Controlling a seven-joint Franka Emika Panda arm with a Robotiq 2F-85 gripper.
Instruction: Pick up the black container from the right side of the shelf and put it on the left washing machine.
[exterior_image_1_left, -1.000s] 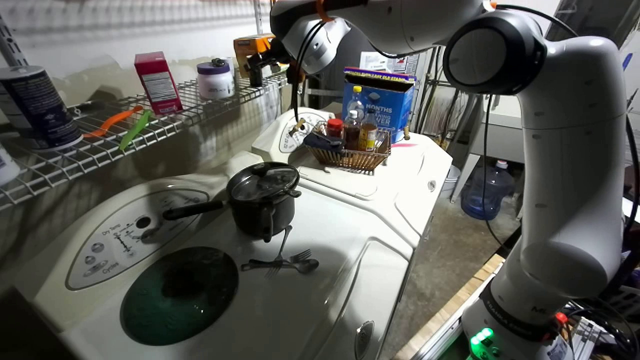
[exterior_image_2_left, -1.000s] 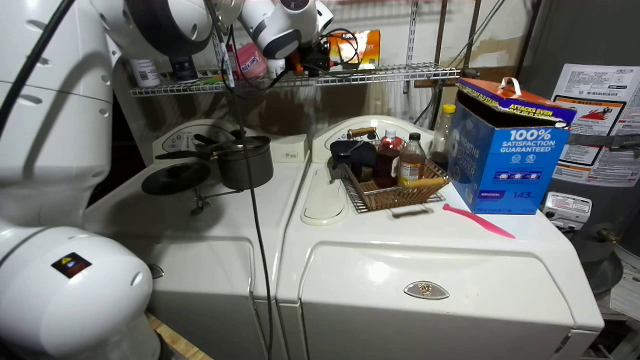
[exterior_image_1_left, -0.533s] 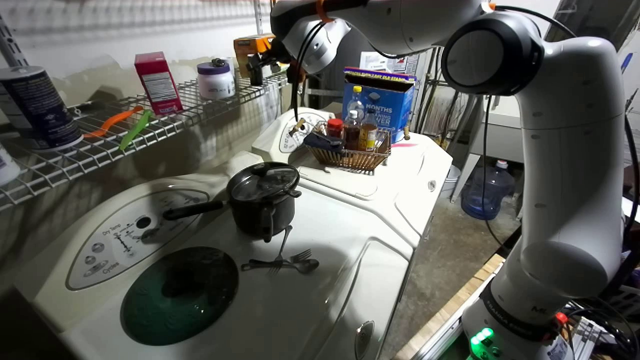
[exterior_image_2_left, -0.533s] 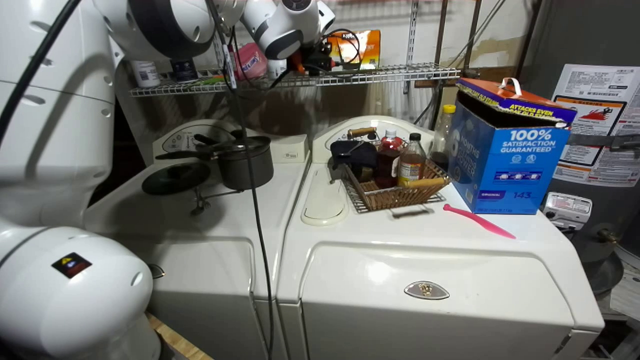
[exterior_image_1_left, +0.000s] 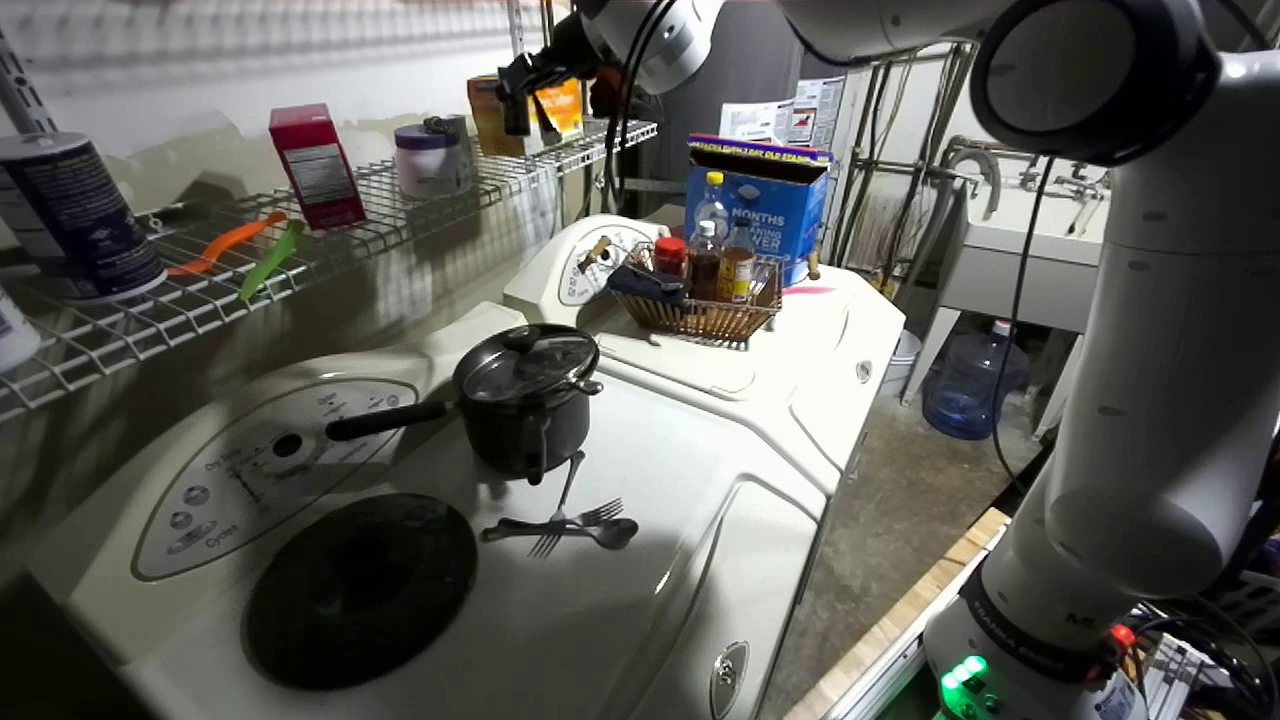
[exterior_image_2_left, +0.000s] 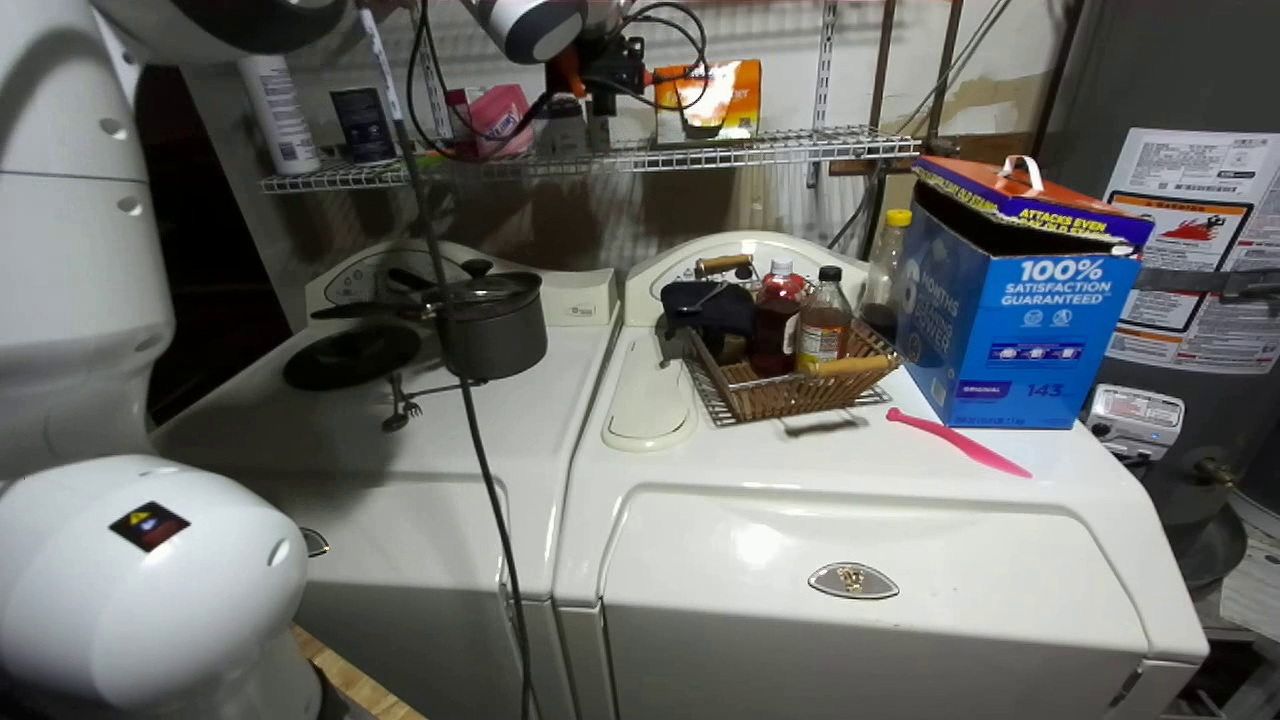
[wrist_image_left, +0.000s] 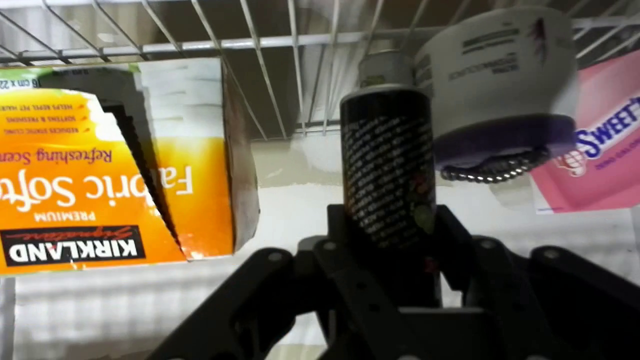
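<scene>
I find my arm (exterior_image_1_left: 1150, 360) standing before the left washing machine (exterior_image_1_left: 650, 470), its forward links extended towards the wall. That machine is white and carries a large round dark disc (exterior_image_1_left: 360, 600) on its top, beside the control panel (exterior_image_1_left: 225, 500). The right machine (exterior_image_2_left: 870, 520), also white, adjoins it. The shelf (exterior_image_2_left: 790, 150), of pale metal wire, runs along the wall above both.

A blue carton (exterior_image_2_left: 1030, 340) stands on the right machine; next to it, a basket (exterior_image_2_left: 790, 400) holds bottles (exterior_image_2_left: 825, 330). A lidded pot (exterior_image_2_left: 495, 330) sits upright on the left washing machine, long handle extending towards the control panel.

On the shelf, an orange box (wrist_image_left: 110, 165) and a white tub (wrist_image_left: 495, 75) with a purple lid stand apart; the wrist view shows both inverted.

My pincer (wrist_image_left: 391, 222) is pinching the black container (wrist_image_left: 385, 155) — one fingertip (wrist_image_left: 336, 220) bearing on each side. In the wrist view the container lies between box and tub, overlapping the tub's edge; contact there I cannot determine. Both exterior views show it raised above the shelf wires. Its label print is too blurred to read.

Smallest items noted: a spoon (exterior_image_1_left: 613, 533) and forks (exterior_image_1_left: 602, 512) — crossed, near the pot.
</scene>
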